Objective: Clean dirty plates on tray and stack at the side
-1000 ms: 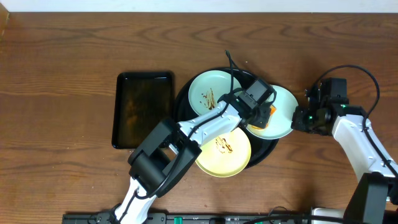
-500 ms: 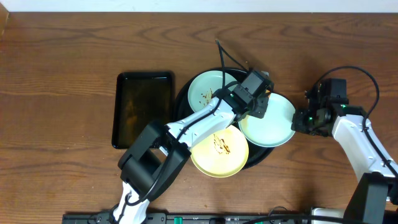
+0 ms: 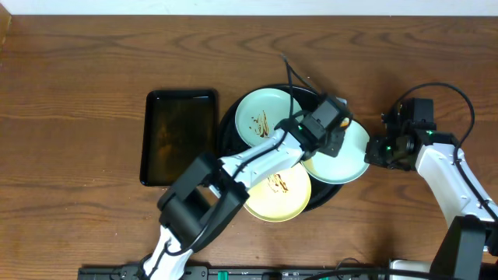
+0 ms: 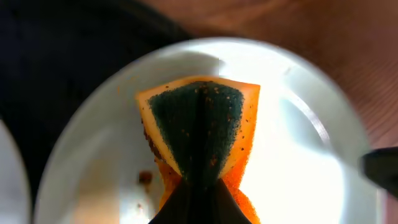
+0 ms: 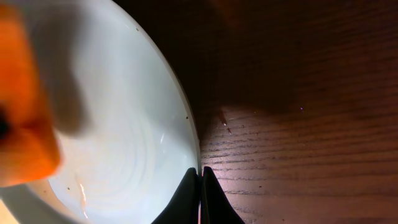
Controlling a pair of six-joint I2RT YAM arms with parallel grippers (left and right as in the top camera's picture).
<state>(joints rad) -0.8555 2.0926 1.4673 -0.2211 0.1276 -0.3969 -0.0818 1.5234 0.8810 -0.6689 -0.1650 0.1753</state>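
While the right gripper (image 5: 199,182) pinches the rim of the mint plate (image 3: 354,162) at the tray's (image 3: 226,132) right edge, the left gripper (image 4: 198,198), clamped on the sponge (image 4: 199,121), has swept back toward the plate's middle. Scrubbing continues, and a few brown specks remain.

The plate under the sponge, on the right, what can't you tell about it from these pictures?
- Its middle: in overhead the left gripper covers the mint plate; in left wrist the sponge hides it, so any remaining smears are unknown.
- Its far side: right wrist cuts it off at the frame edge, and the sponge there is only an orange blur.
- Its underside and the tray beneath: hidden by the plate itself in every view.
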